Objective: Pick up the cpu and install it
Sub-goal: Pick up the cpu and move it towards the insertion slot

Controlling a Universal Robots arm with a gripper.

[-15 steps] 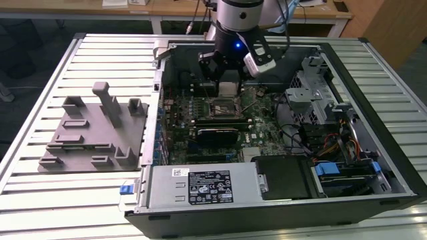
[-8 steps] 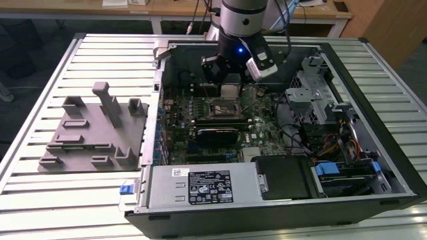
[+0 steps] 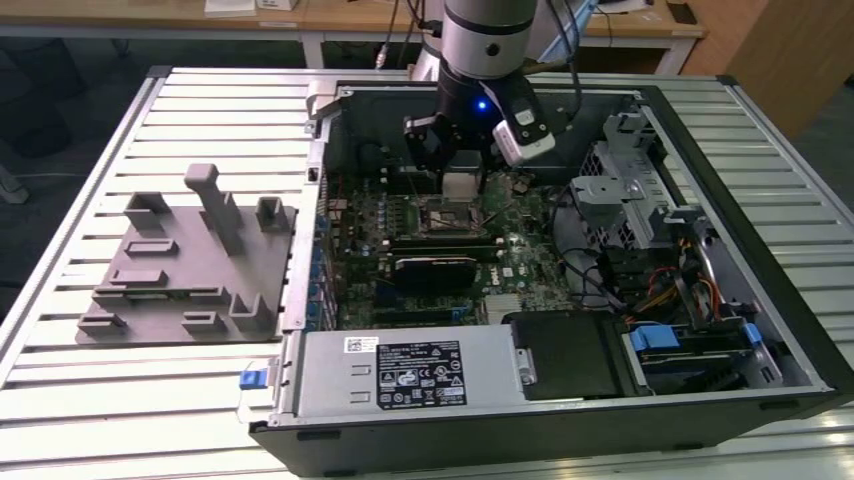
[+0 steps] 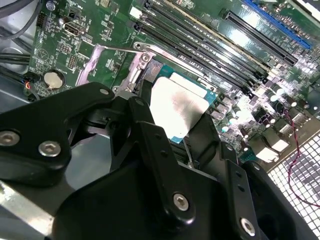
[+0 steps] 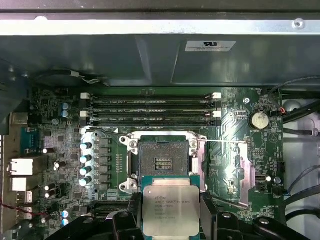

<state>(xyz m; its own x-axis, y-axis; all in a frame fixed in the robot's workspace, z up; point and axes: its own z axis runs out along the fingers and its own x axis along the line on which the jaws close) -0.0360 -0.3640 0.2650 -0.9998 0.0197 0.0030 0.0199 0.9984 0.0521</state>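
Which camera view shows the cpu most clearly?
The first wrist view: the cpu shows its whole top, held in the gripper near the open socket. In the second wrist view the fingers hide part of it. In the exterior view it is a small pale patch under the arm.

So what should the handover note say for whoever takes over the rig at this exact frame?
End effector: shut on the cpu, with a finger on each of two opposite edges.
Position: the cpu is held inside the open computer case. It is above the motherboard and just beside the socket, not in it.
Done: the cpu is picked up and is over the board.
Left: the socket is open and empty with its contacts exposed, and the cpu is not yet seated.
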